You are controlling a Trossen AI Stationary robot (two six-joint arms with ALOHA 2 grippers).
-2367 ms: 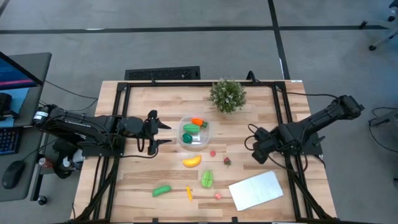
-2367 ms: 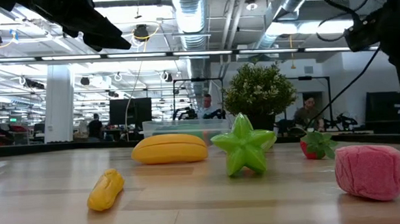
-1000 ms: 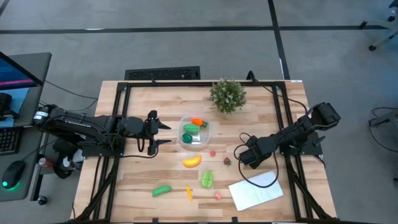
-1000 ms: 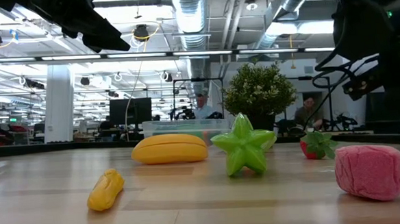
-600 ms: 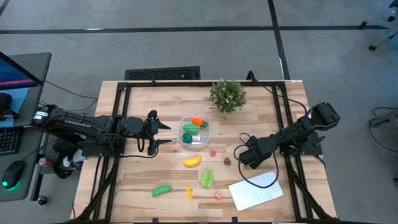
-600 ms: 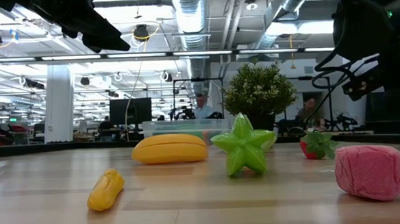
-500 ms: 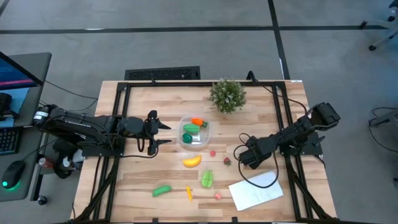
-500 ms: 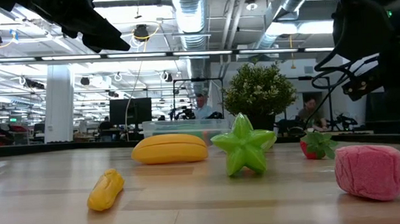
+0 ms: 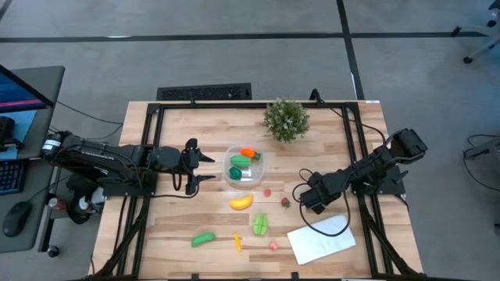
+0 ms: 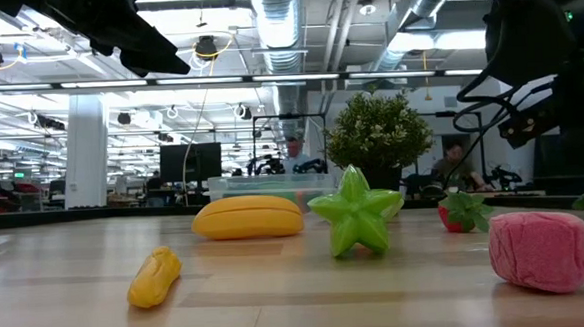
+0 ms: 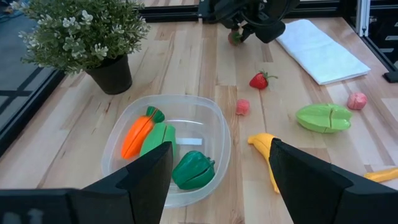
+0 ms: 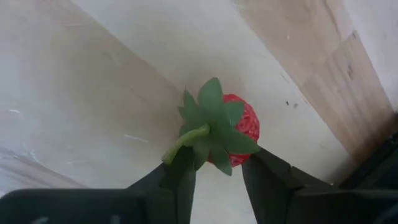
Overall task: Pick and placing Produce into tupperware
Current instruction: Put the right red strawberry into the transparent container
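Clear tupperware (image 9: 243,168) holds carrot, green pieces; other produce (image 9: 241,203) seemingly scattered nearby.

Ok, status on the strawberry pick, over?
Right gripper low over strawberry, fingers straddling it, not shut. Left gripper open, waiting beside tupperware. Nothing in the way.
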